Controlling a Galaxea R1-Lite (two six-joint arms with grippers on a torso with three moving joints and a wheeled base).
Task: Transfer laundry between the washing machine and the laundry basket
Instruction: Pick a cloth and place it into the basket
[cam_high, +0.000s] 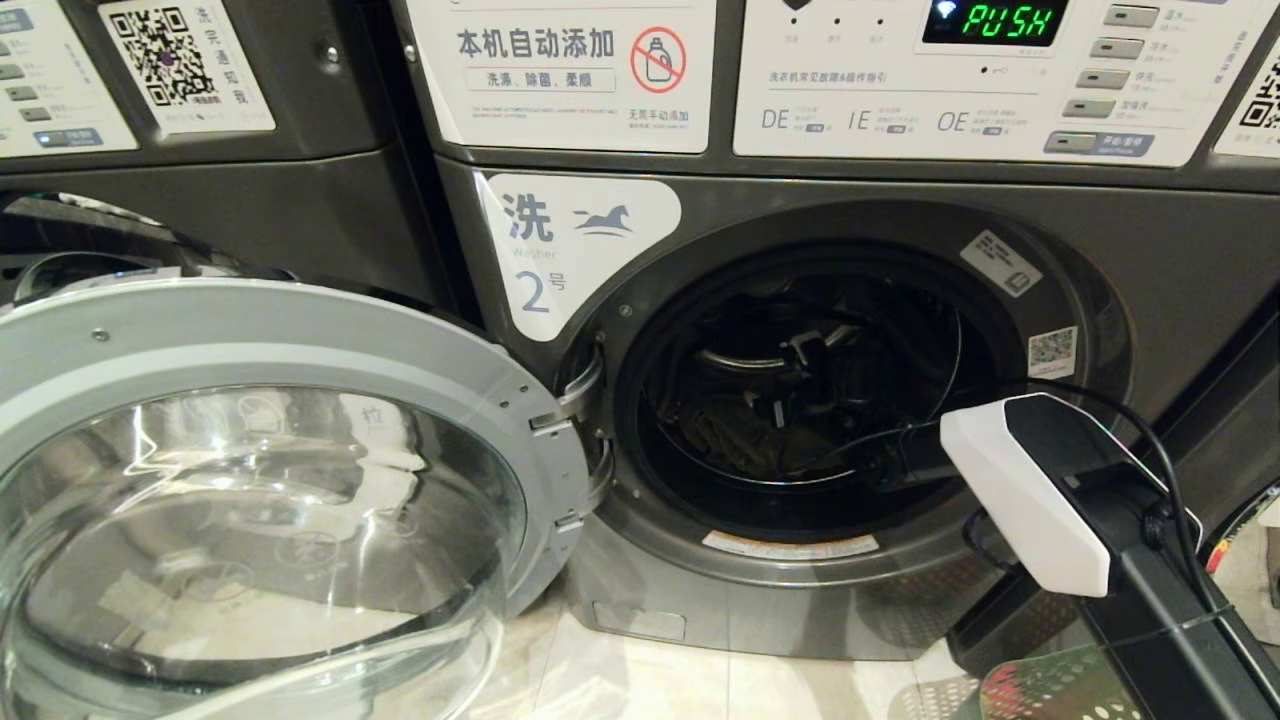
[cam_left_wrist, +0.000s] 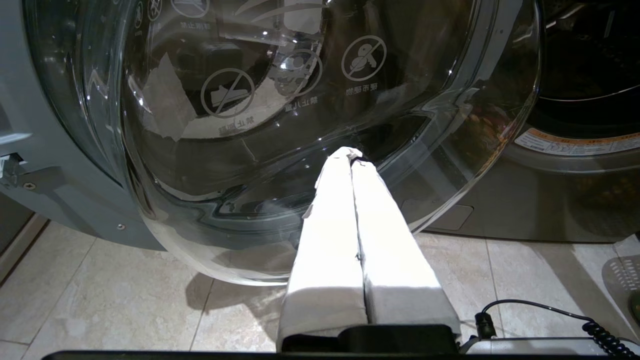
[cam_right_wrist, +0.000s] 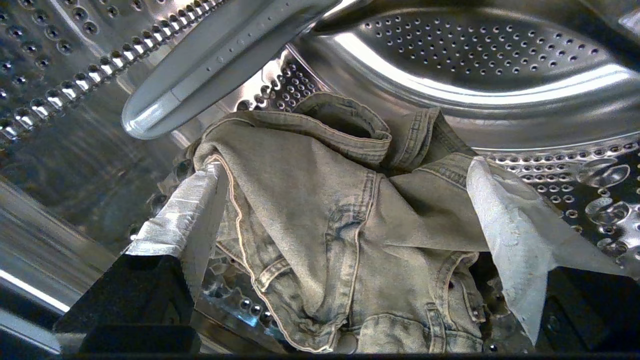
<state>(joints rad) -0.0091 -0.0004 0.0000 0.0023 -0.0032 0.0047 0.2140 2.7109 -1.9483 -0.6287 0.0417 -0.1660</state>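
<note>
The washing machine (cam_high: 1150, 230) marked "2" stands with its round glass door (cam_high: 250, 480) swung wide to the left. My right arm (cam_high: 1040, 490) reaches into the drum opening. Inside the steel drum (cam_right_wrist: 475, 50), my right gripper (cam_right_wrist: 342, 170) is open, its two fingers (cam_right_wrist: 180, 215) straddling a crumpled grey-olive denim piece of laundry (cam_right_wrist: 310, 215) on the drum floor. The cloth lies between the jaws and is not clamped. My left gripper (cam_left_wrist: 350, 154) is shut and empty, low over the floor in front of the open door's glass. A corner of the green laundry basket (cam_high: 1060, 685) shows at the lower right.
A grey drum paddle (cam_right_wrist: 220, 55) juts out above the garment. The open door's glass bowl (cam_left_wrist: 300, 125) bulges close to my left fingertips. A neighbouring machine (cam_high: 250, 200) stands on the left. Beige floor tiles (cam_left_wrist: 125, 300) lie below.
</note>
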